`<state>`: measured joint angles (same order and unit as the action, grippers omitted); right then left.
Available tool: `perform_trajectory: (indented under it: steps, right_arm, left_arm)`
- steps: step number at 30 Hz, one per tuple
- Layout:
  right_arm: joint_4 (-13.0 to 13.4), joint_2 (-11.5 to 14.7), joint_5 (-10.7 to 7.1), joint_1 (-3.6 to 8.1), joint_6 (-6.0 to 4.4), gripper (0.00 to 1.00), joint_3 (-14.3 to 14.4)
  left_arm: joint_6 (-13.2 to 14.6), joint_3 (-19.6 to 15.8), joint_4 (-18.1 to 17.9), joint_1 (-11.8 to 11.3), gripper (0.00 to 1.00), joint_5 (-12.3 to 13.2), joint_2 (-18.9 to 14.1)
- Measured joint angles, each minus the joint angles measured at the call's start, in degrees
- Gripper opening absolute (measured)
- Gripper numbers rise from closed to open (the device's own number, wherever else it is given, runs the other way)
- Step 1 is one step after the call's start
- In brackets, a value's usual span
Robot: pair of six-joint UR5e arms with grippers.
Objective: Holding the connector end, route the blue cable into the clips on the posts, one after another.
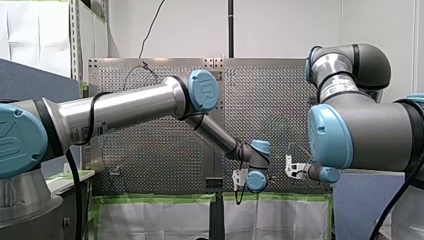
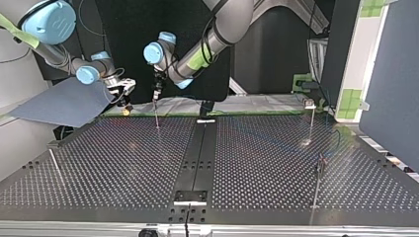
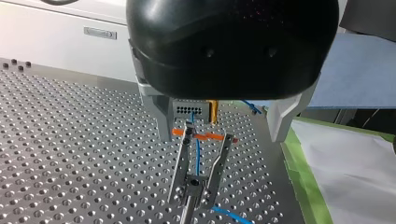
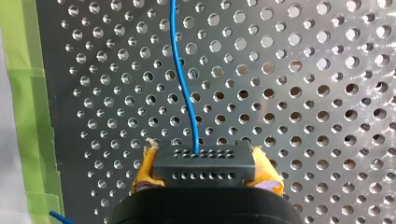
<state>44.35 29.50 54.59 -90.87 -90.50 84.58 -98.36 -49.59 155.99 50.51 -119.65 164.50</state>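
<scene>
In the right wrist view my right gripper is shut on the black connector, gripped between its yellow pads. The blue cable runs from the connector ahead over the perforated table. In the left wrist view my left gripper stands open, its pale fingers wide apart. Below them is a post with a forked metal clip. The blue cable drops from the connector into that fork. In the top view my left gripper hangs just over this post, with my right gripper beside it.
Other thin posts stand at the top view's right, front right and front left. Green tape lines the table's edge. A blue-grey panel lies under my right arm.
</scene>
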Motion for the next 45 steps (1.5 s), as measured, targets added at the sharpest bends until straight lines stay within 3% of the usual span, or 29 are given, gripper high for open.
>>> perform_trajectory:
  steps: [7, 14, 19, 28, 32, 34, 38, 45]
  right_arm:
    - [-0.6, -0.1, 0.44, -0.01, 0.43, 0.0, 0.0]
    - [-3.6, -0.1, 3.07, 0.07, 3.14, 0.0, 0.2]
    - [-4.9, -0.1, 3.9, 0.47, 4.31, 0.0, 0.7]
    - [-6.4, 0.5, 1.37, 1.71, 9.07, 0.0, 5.2]
    - [-6.5, 2.3, 0.59, 1.93, 11.45, 0.0, 7.6]
    - [-6.5, 3.2, 0.35, 2.08, 12.15, 0.0, 8.7]
    - [-6.2, 5.3, -0.07, 2.58, 12.72, 0.0, 11.3]
    - [-4.4, 6.2, -0.69, 3.41, 12.8, 0.0, 15.3]
  left_arm:
    - [0.0, 0.0, 0.2, 0.0, 1.0, -0.1, 0.0]
    - [-0.2, -0.1, 2.5, 0.6, 1.0, -2.5, 0.0]
    - [-0.2, -0.6, 3.7, 1.8, 1.0, -3.9, -0.1]
    - [-0.3, -4.5, 4.3, 3.5, 1.0, -5.1, -2.6]
    - [-1.2, -6.2, 3.2, 3.6, 1.0, -5.2, -3.9]
    - [-1.9, -7.4, 2.2, 3.6, 1.0, -5.6, -5.0]
    - [-2.5, -9.8, 1.5, 3.9, 1.0, -7.0, -7.3]
    - [-2.8, -14.0, 2.5, 5.1, 1.0, -9.2, -11.4]
